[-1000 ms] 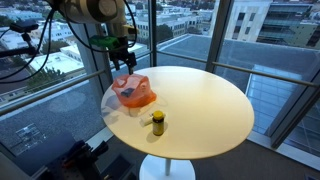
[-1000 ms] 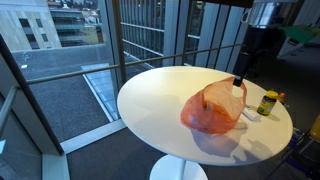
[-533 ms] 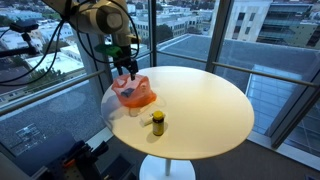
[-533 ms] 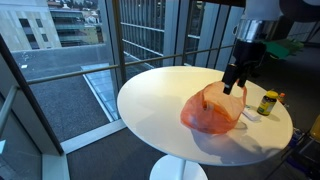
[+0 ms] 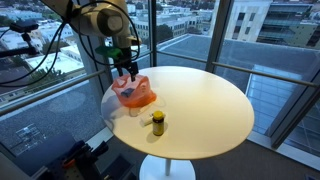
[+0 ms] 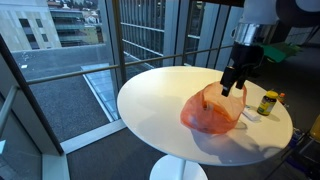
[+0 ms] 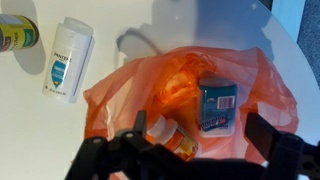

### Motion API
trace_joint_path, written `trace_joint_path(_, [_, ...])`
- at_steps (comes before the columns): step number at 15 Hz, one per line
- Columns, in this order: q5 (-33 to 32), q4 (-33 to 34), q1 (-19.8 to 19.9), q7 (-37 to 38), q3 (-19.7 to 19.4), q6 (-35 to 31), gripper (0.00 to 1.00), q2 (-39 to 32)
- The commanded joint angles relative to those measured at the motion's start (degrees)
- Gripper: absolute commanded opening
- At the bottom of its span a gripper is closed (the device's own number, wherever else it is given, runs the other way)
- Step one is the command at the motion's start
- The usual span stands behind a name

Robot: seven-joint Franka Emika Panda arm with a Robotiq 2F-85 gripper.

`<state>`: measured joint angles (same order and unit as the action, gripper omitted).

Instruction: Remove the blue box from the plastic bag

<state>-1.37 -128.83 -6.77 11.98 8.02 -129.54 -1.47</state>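
Observation:
An orange plastic bag lies open on the round white table; it shows in both exterior views. Inside it, in the wrist view, lie a blue box with a barcode and an orange pill bottle with a white cap. My gripper is open, its two fingers spread wide just above the bag's mouth, the box between and slightly ahead of them. In the exterior views the gripper hangs directly over the bag.
A white Pantene bottle lies on the table beside the bag. A small yellow-labelled bottle stands near it. The table is round, with glass railings behind.
The gripper has come down from above toward the bag's mouth over the last second; little movement in the last half second. The bag and its contents have not moved.

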Motion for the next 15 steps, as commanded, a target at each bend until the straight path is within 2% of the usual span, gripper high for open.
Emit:
trace_joint_path(1, [-0.58,-1.25,-0.35,-0.78,-0.30,-3.83,1.00,-0.61])
trace_joint_path(10, [-5.60,-5.11,-0.62,1.18,-1.19,-14.30,1.00,-5.65])
trace_joint_path(15, [-5.75,-3.93,-1.24,1.47,-1.72,-16.49,1.00,-8.69])
